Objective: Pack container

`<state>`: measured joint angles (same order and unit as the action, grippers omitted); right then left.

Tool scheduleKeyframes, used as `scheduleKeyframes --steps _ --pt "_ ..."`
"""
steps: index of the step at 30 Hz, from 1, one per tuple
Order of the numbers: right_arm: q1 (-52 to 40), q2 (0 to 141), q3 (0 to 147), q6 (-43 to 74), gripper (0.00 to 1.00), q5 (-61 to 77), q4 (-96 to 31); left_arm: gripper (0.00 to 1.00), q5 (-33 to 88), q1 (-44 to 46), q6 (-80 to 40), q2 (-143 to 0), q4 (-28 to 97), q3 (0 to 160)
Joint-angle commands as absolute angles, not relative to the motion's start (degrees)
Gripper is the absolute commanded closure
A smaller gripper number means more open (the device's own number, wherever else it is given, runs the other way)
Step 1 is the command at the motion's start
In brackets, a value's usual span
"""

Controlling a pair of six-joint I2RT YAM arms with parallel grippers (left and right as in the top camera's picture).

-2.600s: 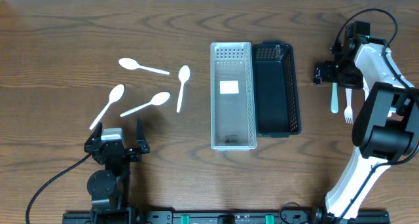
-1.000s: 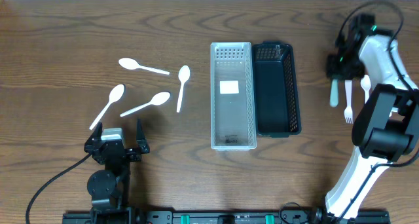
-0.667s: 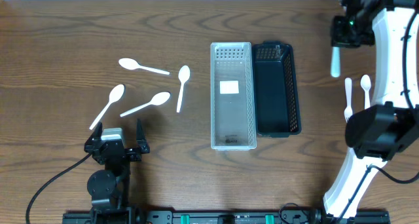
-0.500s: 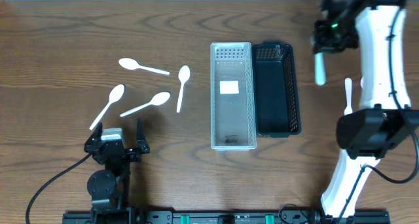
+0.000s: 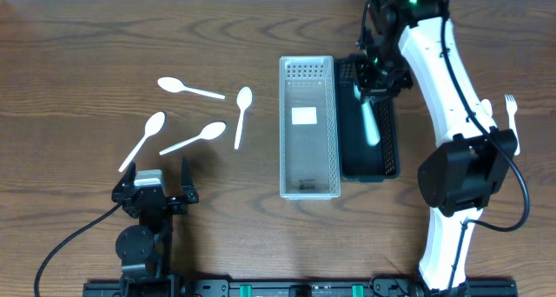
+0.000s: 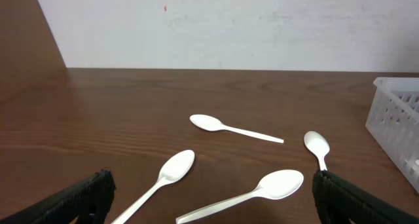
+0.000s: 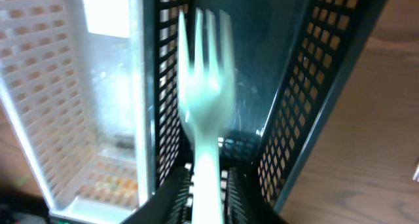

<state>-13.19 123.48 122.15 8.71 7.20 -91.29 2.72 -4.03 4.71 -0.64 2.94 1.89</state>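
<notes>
Where the fork (image 5: pixel 371 123) hangs: over the dark basket (image 5: pixel 352 154), lengthwise, tines toward the far end. In my right wrist view it is a blur, handle running down between my fingers.
Right gripper (image 5: pixel 373 90): above the far end of the dark basket. The jaws stand narrow about the handle. I cannot tell whether I pinch it or have let go.
Change: a second ago I had this fork lifted at the right edge of the table. Now I have swung it across and over the basket.
Meaning: my judgement is that the carry is done and the drop is on. This looks to be the first piece packed, as I see nothing else in the basket.
Clear basket (image 5: pixel 283 123): touching the dark one on its left. It holds only a white label.
Right of my arm: a white fork (image 5: pixel 511 104) on the table, and a second white piece beside it, half hidden.
Spoons: four white ones, (image 5: pixel 189 89), (image 5: pixel 243 115), (image 5: pixel 195 138) and (image 5: pixel 143 139), well left of the baskets, unmoved.
Left gripper (image 5: pixel 153 182): parked near the spoons, jaws wide, holding nothing, same as before.
Remaining: most of the packing.
</notes>
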Motion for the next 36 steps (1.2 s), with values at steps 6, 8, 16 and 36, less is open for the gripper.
scheduleKeyframes --steps 6,8,16,36 --pt "-11.0 123.0 119.4 10.2 0.29 4.5 -88.0 0.02 1.9 -4.3 5.3 -0.6 3.9 0.2" --pt "-9.9 123.0 120.3 10.2 0.19 1.9 -88.3 0.02 1.9 -4.3 5.3 -0.6 3.9 0.2" --pt "1.8 122.7 124.0 -6.9 0.01 -2.8 -94.7 0.02 1.9 -4.3 5.3 -0.6 3.9 0.2" --pt "16.3 122.9 100.9 -13.0 0.01 -7.3 -73.8 0.02 1.9 -4.3 5.3 -0.6 3.9 0.2"
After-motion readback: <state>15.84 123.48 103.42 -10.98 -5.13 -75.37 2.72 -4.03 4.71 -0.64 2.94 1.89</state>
